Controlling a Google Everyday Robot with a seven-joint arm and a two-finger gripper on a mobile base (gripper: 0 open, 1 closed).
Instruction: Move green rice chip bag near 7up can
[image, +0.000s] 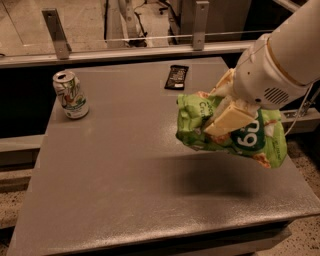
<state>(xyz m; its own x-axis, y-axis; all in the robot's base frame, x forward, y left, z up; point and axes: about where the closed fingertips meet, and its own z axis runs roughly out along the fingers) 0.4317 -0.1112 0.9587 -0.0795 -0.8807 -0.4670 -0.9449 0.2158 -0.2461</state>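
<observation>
Over the right-hand part of the grey counter (125, 165), clear of the surface: end effector (211, 112), at the tip of a bulky white arm (280, 65) coming in from the upper right. Cream-coloured fingers (230, 120) clamped tight across the green rice chip bag (245, 142), one lying flat over the front face, the other showing behind the top edge, bag pinched between the two. Bag crumpled and hanging tilted from that grip, bright-green end bunched out to the camera's left of the end effector, dark-green oval with white lettering just below and to the right of it, lower corner drooping toward the counter's right edge. Soft dark shadow (210, 177) on the surface directly below the end effector, apart from the bag. Far to the camera's left of the end effector and a little farther back: 7up can (71, 95), upright near the counter's left edge, shiny top facing up, a wide stretch of counter between can and bag. Behind the end effector and slightly left, much nearer than the can: small black wrapper (176, 77), lying flat near the back edge. Beyond that edge, farther back still from the end effector: metal rail (125, 50) running across, with upright posts.
</observation>
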